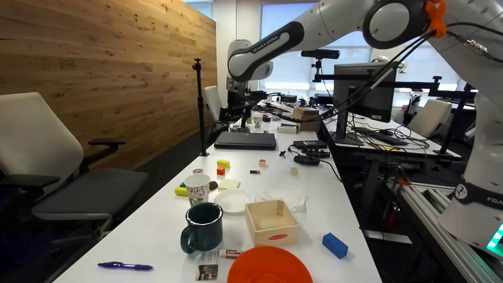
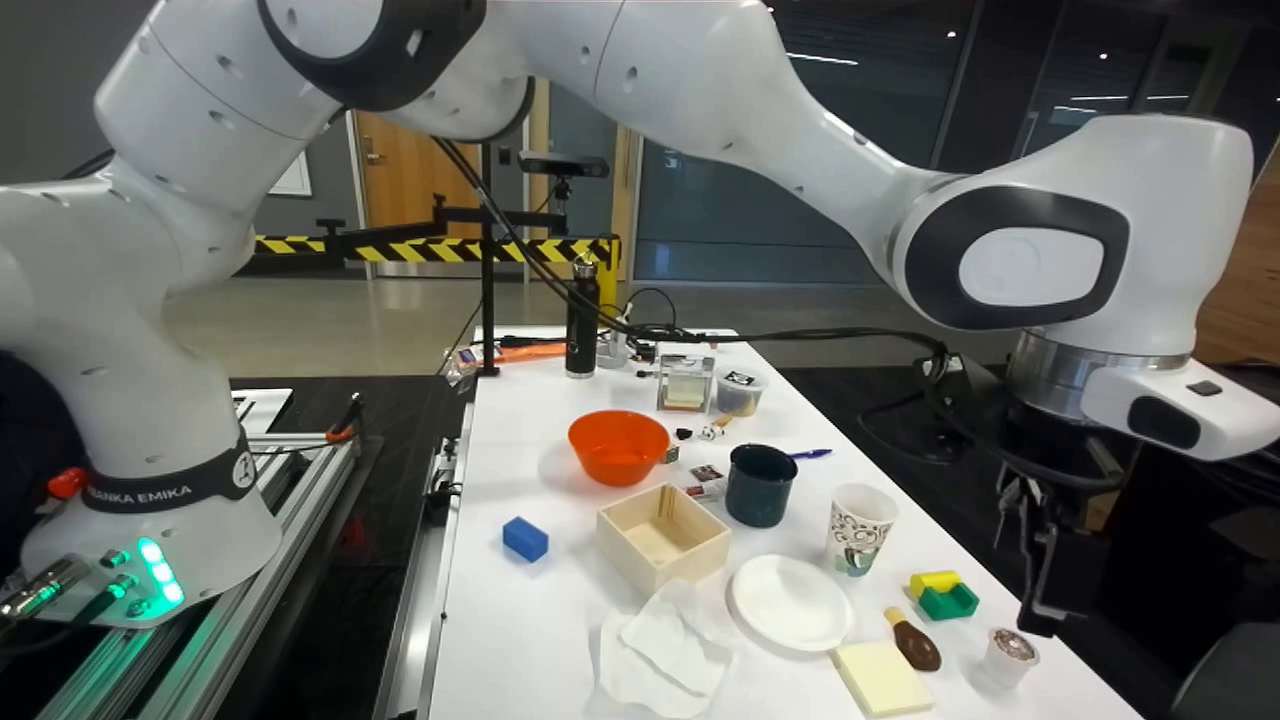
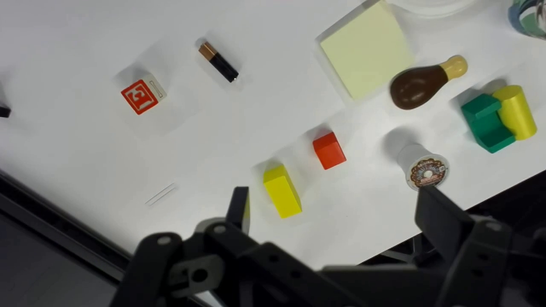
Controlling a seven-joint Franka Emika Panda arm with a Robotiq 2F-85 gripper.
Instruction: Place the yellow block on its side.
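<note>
is showing a wood-plank wall [image 1: 125, 67] behind an office chair [image 1: 35, 133], is glowing white at the windows [image 1: 281, 15], is revealing a wooden door [image 2: 412, 165] and dark glass [image 2: 730, 215] beyond beige flooring [image 2: 330, 335].

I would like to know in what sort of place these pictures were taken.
Probably a robotics lab in an office-like space. The robot arm, the office chair and the black-and-yellow striped barrier suggest it.

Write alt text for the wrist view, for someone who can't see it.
A yellow block on a white table, near a smaller red block, with open fingers in the foreground. Also in view: a patterned cube, battery, coffee pod, pale pad, and a green block beside a yellow cylinder.
</note>
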